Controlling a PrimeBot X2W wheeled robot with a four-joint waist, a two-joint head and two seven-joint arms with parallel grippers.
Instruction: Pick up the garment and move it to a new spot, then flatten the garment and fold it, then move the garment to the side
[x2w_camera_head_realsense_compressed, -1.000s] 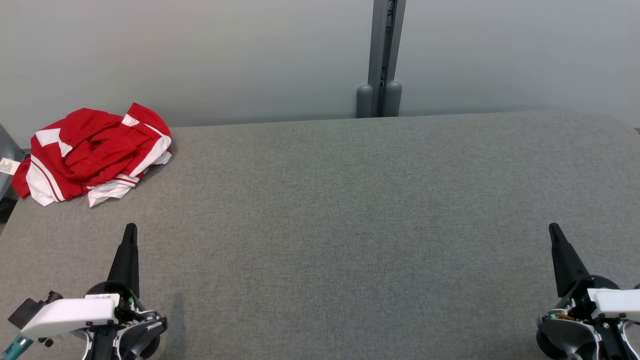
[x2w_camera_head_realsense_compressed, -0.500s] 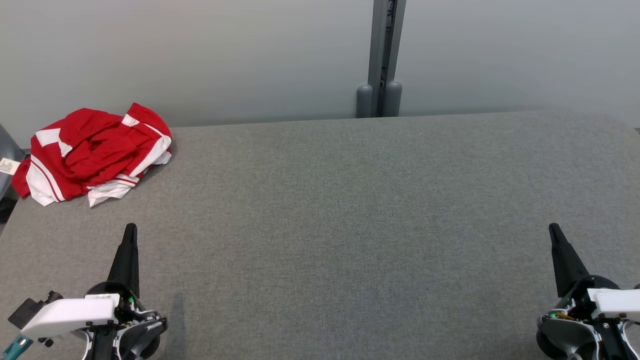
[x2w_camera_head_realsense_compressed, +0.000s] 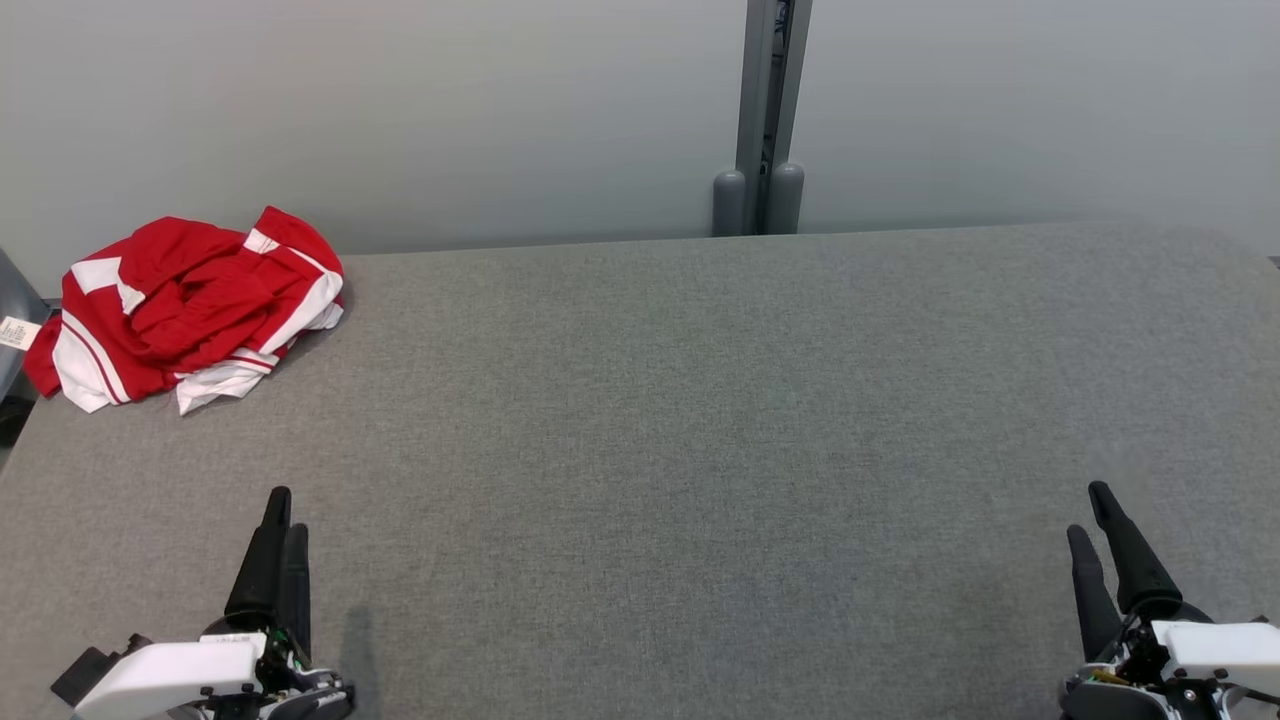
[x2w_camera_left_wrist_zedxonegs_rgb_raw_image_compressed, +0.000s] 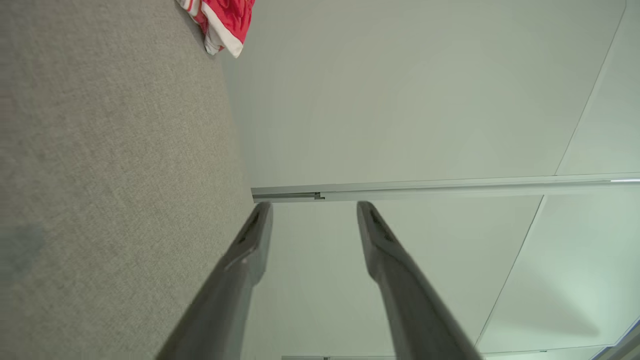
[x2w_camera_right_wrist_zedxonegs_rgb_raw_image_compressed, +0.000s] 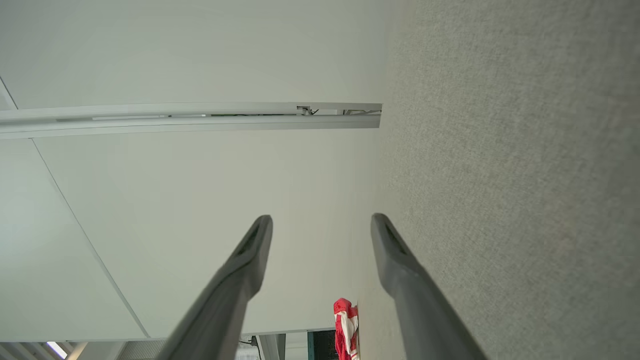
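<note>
Closest to you, at the lower left of the head view, your left gripper (x2w_camera_head_realsense_compressed: 285, 510) sits low over the grey, fabric-covered tabletop (x2w_camera_head_realsense_compressed: 650, 420). Its two long dark fingers point away from you. From the head they look almost stacked one over the other, but the left wrist view shows the jaws plainly parted, a moderate gap between them and nothing in it. At the lower right, your right gripper (x2w_camera_head_realsense_compressed: 1087, 510) is posed the same way, fingers pointing away. In the right wrist view its jaws stand wide apart and hold nothing. Neither gripper touches any cloth. The broad stretch of tabletop between them is bare grey fabric.

Farther out, look to the far left corner of the tabletop. The crumpled red garment with white panels and thin white stripes (x2w_camera_head_realsense_compressed: 190, 305) lies there in a loose heap, close to the back edge and right up against the left edge. A small white label (x2w_camera_head_realsense_compressed: 15, 330) sticks out from its left side. The heap is well apart from both grippers: ahead of your left one, and clear across the tabletop from your right one.

Beyond the back edge rises a pale grey wall (x2w_camera_head_realsense_compressed: 400, 100). A grey vertical post (x2w_camera_head_realsense_compressed: 775, 90) stands against it a little right of centre, with two rounded grey caps (x2w_camera_head_realsense_compressed: 757, 200) at its foot, just behind the tabletop.
</note>
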